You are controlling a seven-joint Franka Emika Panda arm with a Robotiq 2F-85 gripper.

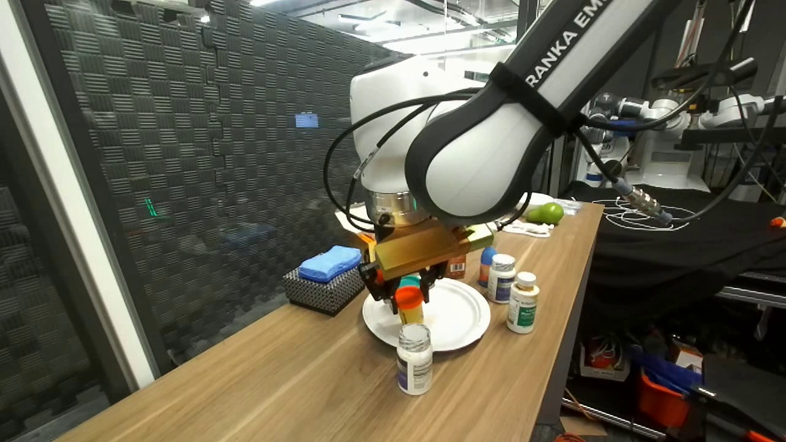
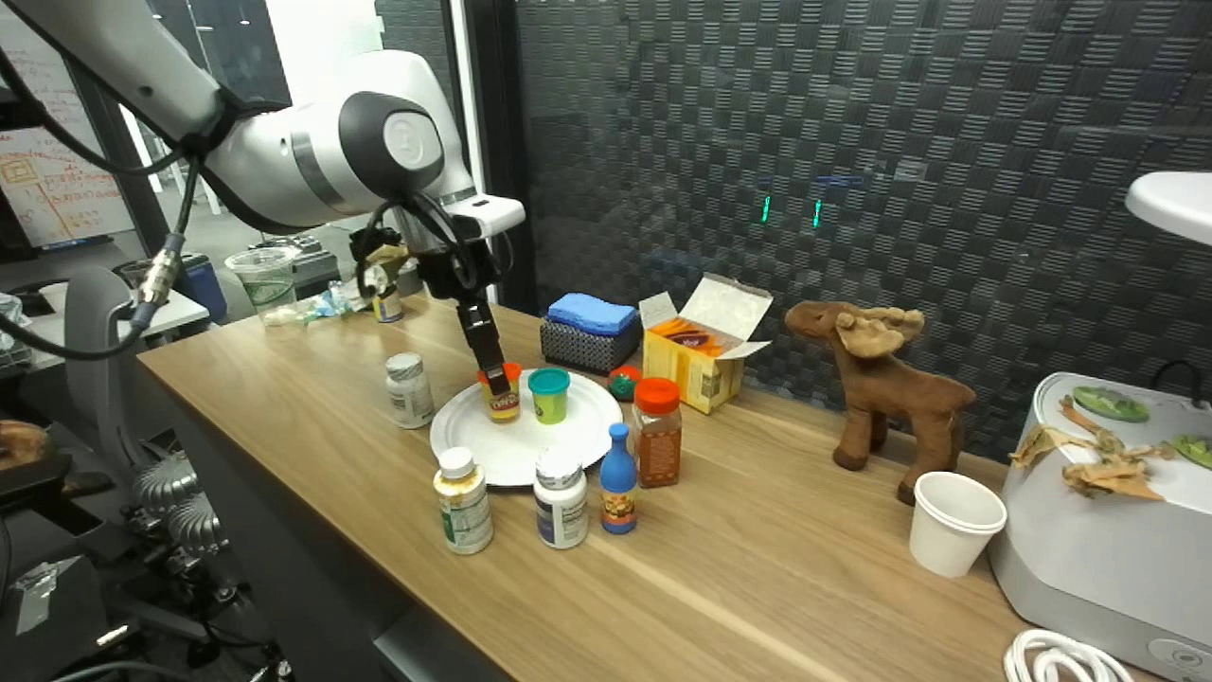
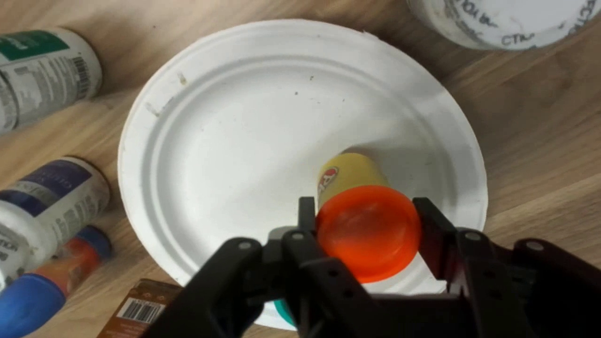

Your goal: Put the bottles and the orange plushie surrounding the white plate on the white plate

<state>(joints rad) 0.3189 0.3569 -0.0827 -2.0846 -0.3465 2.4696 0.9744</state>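
On the white plate stands a yellow tub with an orange lid. My gripper is shut on this tub, one finger against each side of the lid. A teal-lidded tub is beside it on the plate. Around the plate are three white bottles: one with a silvery cap, one with a green label and one with a purple label. A blue bottle and a reddish bottle with a red cap stand close together. I cannot make out the orange plushie.
A small red-and-green round object lies behind the plate. Farther back are a black box topped by a blue cloth and an open yellow carton. A brown moose toy and paper cups stand farther along.
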